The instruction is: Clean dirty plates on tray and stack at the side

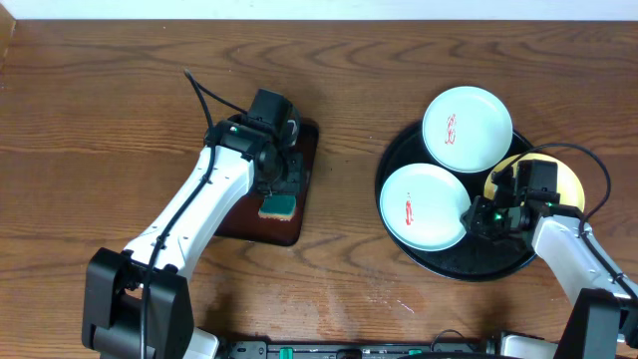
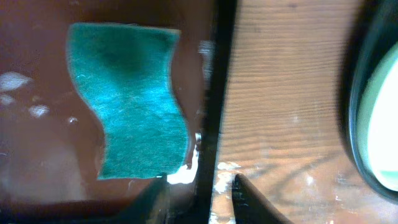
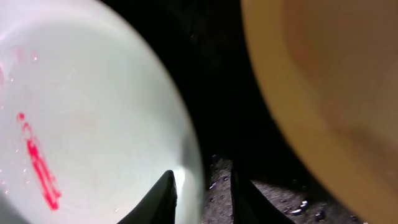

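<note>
Gaping, right jaws straddle the rim of a mint plate (image 3: 93, 93); left jaws gape beside sponge (image 2: 130, 99).

No text, label, brand, number or sign can be read in any view. The red marks on the upper pale plate (image 1: 477, 140) and the lower pale plate (image 1: 436, 217) are smears, not letters.

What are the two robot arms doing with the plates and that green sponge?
They're setting up to clean dirty plates. The left gripper hangs beside the green sponge on the brown tray, jaws apart, holding nothing. The right gripper is down in the black tray, jaws open around the rim of the near mint plate. The far mint plate and the yellow plate lie there too. Both mint plates show red smears.
</note>
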`<state>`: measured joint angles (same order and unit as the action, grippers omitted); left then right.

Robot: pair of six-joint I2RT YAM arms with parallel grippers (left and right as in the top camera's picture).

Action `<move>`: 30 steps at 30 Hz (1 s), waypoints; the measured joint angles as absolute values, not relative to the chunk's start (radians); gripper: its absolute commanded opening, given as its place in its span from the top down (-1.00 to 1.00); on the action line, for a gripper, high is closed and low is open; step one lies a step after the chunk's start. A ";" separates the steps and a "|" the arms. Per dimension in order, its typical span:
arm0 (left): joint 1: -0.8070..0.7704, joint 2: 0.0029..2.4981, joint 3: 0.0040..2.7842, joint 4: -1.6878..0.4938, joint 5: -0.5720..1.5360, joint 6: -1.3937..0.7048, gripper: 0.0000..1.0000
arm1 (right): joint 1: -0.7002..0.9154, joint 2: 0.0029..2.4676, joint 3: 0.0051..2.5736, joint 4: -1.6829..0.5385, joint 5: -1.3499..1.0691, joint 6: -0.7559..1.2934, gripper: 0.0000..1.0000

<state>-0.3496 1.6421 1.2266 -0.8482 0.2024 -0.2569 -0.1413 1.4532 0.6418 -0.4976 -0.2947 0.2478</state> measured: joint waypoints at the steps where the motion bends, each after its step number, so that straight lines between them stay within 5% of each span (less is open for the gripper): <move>1: -0.349 1.642 1.226 -0.846 0.178 -0.265 0.13 | -0.141 1.453 0.642 -0.495 -0.289 0.247 0.45; 10: -0.348 1.798 1.184 -0.731 0.072 -0.352 0.14 | -0.141 1.453 0.642 -0.488 -0.274 0.219 0.44; 15: -0.348 1.893 1.184 -0.715 0.061 -0.367 0.85 | -0.141 1.453 0.642 -0.489 -0.272 0.199 0.43; 30: -0.347 1.797 1.204 -0.786 0.103 -0.348 0.85 | -0.141 1.446 0.717 -0.518 -0.224 0.145 0.44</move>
<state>-0.3470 1.7973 1.2037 -0.7856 0.1028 -0.3477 -0.1413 1.4464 0.7166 -0.5179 -0.2241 0.1452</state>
